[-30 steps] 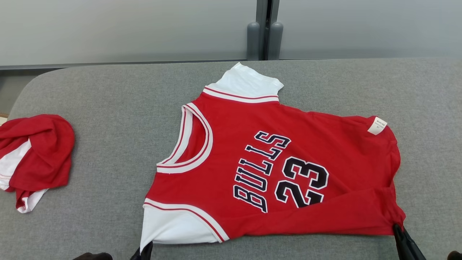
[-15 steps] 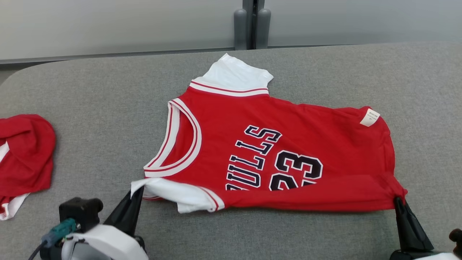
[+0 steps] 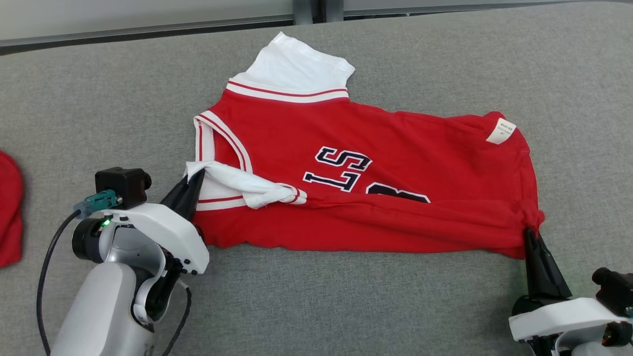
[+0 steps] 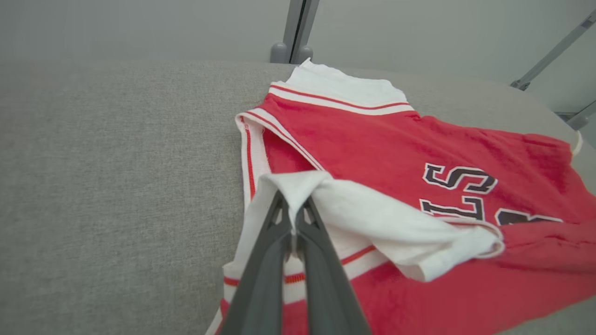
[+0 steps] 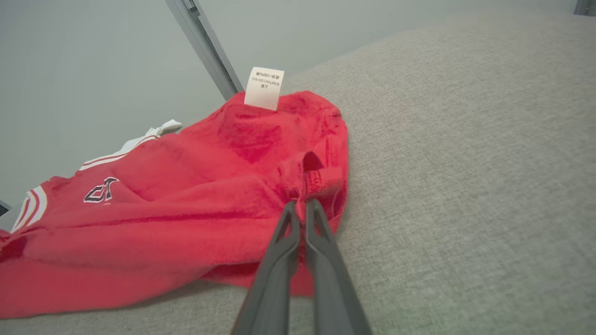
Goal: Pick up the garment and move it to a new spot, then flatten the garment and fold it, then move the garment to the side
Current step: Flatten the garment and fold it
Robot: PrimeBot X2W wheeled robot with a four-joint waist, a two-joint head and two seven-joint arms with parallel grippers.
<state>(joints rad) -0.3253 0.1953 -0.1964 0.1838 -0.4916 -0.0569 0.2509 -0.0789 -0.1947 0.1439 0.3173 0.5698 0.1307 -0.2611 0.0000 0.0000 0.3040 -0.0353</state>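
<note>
Garment (image 3: 385, 143): red jersey, white trim; long axis 9–3 o'clock, collar at 9. Left hand (image 3: 194, 177), right hand (image 3: 529, 236) both pinching it.

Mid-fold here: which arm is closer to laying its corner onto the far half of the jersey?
Left, probably. The left gripper holds the white sleeve raised over the jersey body; the right gripper pinches the hem corner at the near edge.

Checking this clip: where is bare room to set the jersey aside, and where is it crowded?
Bare grey surface lies far-left, between the jersey and the other red garment; right of the jersey's label; and along the near strip between the left gripper and right gripper. Crowded: the middle under the jersey, and near-left by the left gripper.
</note>
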